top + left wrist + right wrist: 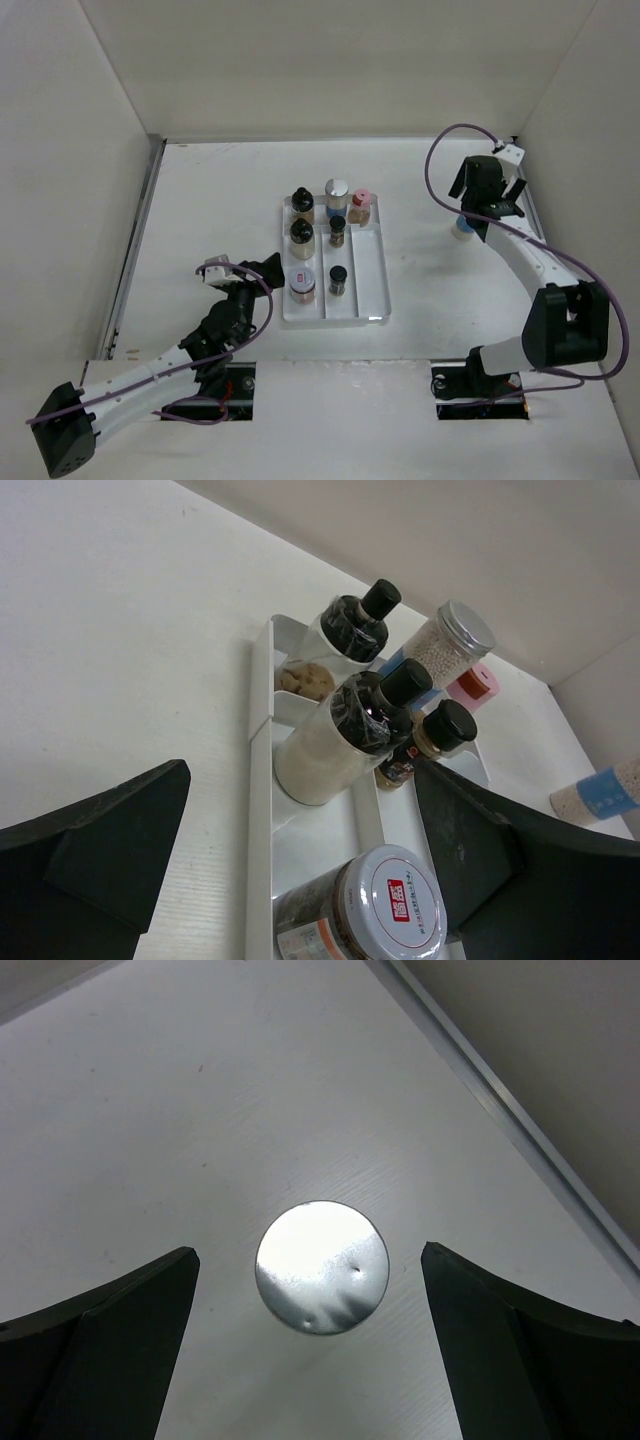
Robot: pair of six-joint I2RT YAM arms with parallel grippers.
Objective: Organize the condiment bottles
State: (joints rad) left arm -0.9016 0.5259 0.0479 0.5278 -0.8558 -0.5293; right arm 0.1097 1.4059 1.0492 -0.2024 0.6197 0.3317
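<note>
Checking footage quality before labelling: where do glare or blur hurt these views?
Right wrist: the silver cap is washed out by glare. Left wrist: the fingers are dark and soft-edged; the bottles look sharp. Top external: a glint on the tray, near rim.

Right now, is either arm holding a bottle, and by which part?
Nothing is held. Right fingers stand open, clear of the silver-capped bottle; left fingers are open too.
</note>
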